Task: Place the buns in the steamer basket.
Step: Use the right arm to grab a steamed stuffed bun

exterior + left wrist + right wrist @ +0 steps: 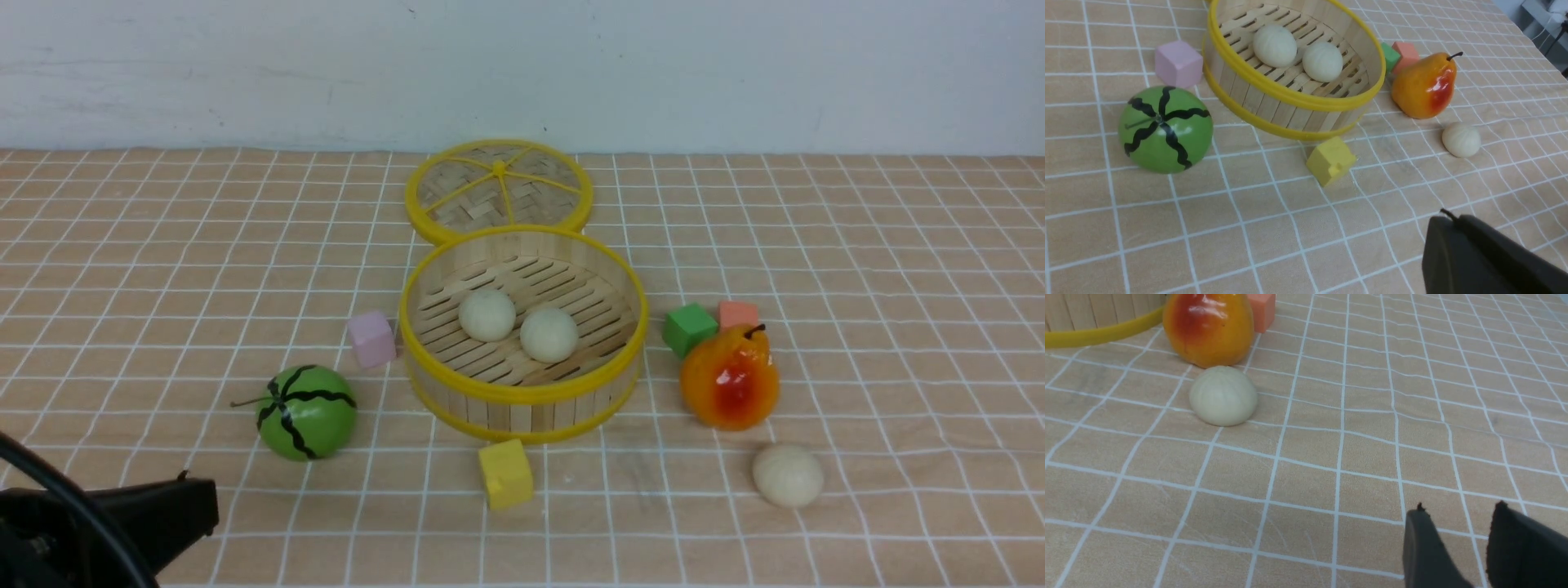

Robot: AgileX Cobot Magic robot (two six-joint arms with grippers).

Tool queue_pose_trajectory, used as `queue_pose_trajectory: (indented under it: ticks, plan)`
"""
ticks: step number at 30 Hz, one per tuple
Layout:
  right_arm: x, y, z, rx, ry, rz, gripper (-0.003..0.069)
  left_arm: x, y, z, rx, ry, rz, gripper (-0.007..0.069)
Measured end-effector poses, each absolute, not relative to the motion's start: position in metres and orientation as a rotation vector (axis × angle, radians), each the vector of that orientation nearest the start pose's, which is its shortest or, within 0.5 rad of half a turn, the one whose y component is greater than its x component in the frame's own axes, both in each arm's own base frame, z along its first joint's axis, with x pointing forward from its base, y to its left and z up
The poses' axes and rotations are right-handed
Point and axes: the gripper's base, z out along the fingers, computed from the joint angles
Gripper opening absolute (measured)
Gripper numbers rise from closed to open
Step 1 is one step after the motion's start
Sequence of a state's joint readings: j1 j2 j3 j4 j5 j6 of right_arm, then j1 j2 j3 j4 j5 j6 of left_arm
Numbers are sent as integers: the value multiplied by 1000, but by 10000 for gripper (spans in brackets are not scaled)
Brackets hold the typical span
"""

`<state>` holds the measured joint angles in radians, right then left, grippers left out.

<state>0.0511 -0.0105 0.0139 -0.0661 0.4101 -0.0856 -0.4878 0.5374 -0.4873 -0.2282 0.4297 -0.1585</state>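
The steamer basket (522, 392) stands mid-table, round with yellow rims and a slatted floor; it also shows in the left wrist view (1274, 104). Two cream-white buns (487, 314) (549, 334) lie inside it side by side. The third bun (788, 475) lies on the cloth in front of the orange-red pear; it shows in the right wrist view (1223, 396) and left wrist view (1461, 140). My left gripper (1447, 220) is shut and empty, raised at the near left (192, 498). My right gripper (1457, 516) is open and empty, well short of the third bun; it is out of the front view.
A flat woven lid (499, 192) leans behind the basket. A green striped melon (306, 412) and pink cube (372, 339) sit left of the basket, a yellow cube (506, 474) in front. The pear (729, 377), green cube (690, 328) and salmon cube (738, 314) sit right.
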Motion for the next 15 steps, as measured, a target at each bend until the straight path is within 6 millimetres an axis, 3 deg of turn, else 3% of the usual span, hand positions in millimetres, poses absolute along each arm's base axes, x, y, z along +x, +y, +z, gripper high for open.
queue_pose_trajectory:
  ticks: [7,15]
  plan:
    - [51,0,172,-169,1890,-90,241,91,-52,299,224,1932,-562,-13]
    - [51,0,172,-169,1890,-90,241,76,-20,274,0,1787,-358,-13]
